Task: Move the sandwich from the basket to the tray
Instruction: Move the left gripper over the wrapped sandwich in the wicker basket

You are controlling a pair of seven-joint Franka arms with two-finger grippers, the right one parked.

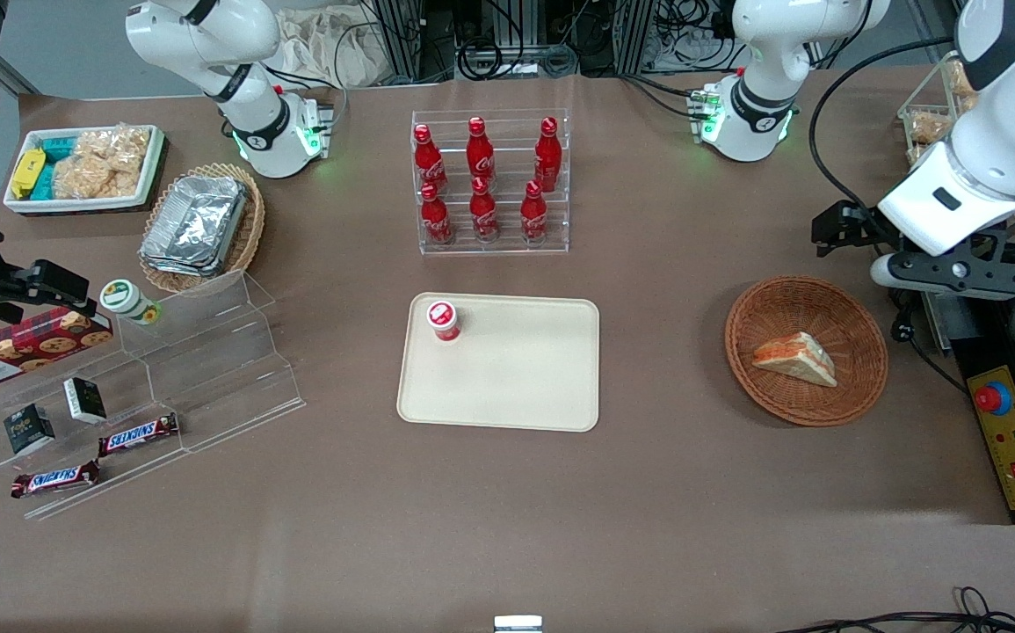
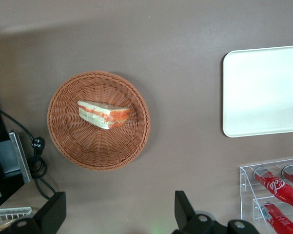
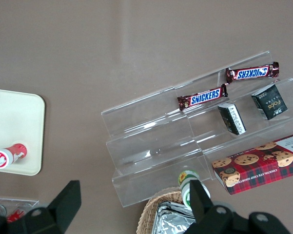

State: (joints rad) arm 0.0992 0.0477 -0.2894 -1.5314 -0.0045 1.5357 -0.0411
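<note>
The sandwich (image 1: pixel 795 358) (image 2: pixel 103 114), a white-bread wedge with orange and green layers, lies in the round reddish-brown wicker basket (image 1: pixel 746 309) (image 2: pixel 68 141) toward the working arm's end of the table. My left gripper (image 1: pixel 834 230) (image 2: pixel 119 214) hangs above the table just off the basket's rim, farther from the front camera than the basket. It is open wide, with nothing between its fingers (image 2: pixel 186 210). The cream tray (image 1: pixel 525 378) (image 2: pixel 263 92) lies at the table's middle, apart from the basket, with a small red-capped bottle (image 1: pixel 443 320) on one corner.
A clear rack of red cola bottles (image 1: pixel 489 180) stands farther back than the tray. A yellow control box with a red button (image 1: pixel 1008 440) sits beside the basket at the table edge. Toward the parked arm's end are an acrylic stepped shelf (image 1: pixel 208 369) with snacks and an oval basket of foil containers (image 1: pixel 204 224).
</note>
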